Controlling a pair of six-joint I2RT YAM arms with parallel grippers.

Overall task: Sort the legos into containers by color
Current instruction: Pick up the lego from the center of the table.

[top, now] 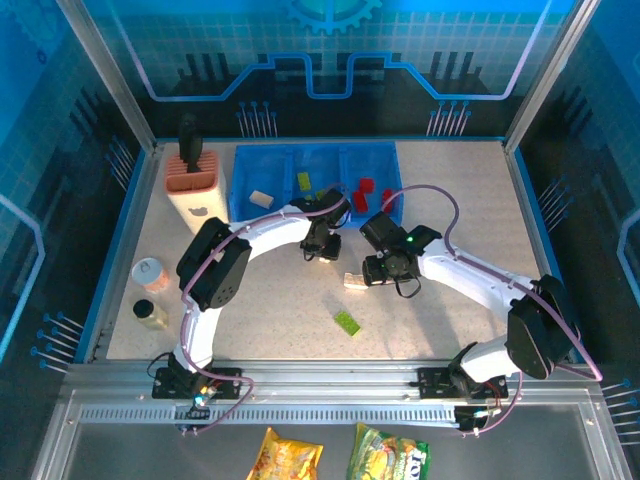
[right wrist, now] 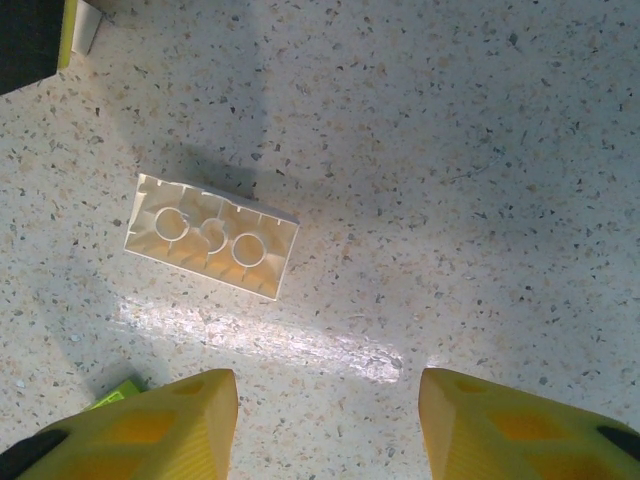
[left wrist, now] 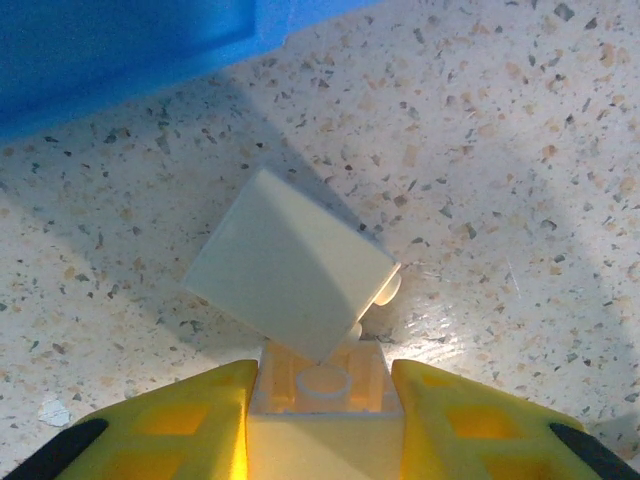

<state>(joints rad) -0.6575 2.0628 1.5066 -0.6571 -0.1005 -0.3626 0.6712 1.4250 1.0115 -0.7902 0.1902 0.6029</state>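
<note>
The sorting was well begun but not finished. In the tray [top: 262, 165] each colour already had its own compartment: one cream brick [top: 262, 198] lay in the left one, green bricks [top: 303, 181] in the middle one and red bricks [top: 366, 186] in the right one. Outside the tray, on the table [top: 470, 220], I could count four pieces not yet sorted: a loose green brick [top: 347, 322] toward the front, a flipped brick [right wrist: 212, 237] of cream colour lying hollow side up, and two more cream ones near the tray wall. By my judgement more than half was done, and what was left was mostly cream. The left gripper [left wrist: 322, 385] was narrowed to the width of a brick. Its yellow fingers [left wrist: 170, 425] stood against both sides of the held brick [left wrist: 320, 400], which had its hollow side up, and I saw no gap, so I took it as a grip. A tilted brick [left wrist: 290, 265] leaned on the far end of the held one, and I could not tell whether the two were joined. The right gripper [right wrist: 328, 385] was open wide enough for a brick and held nothing. It hung over the table with the flipped brick ahead of its fingers, apart from them and not between them
</note>
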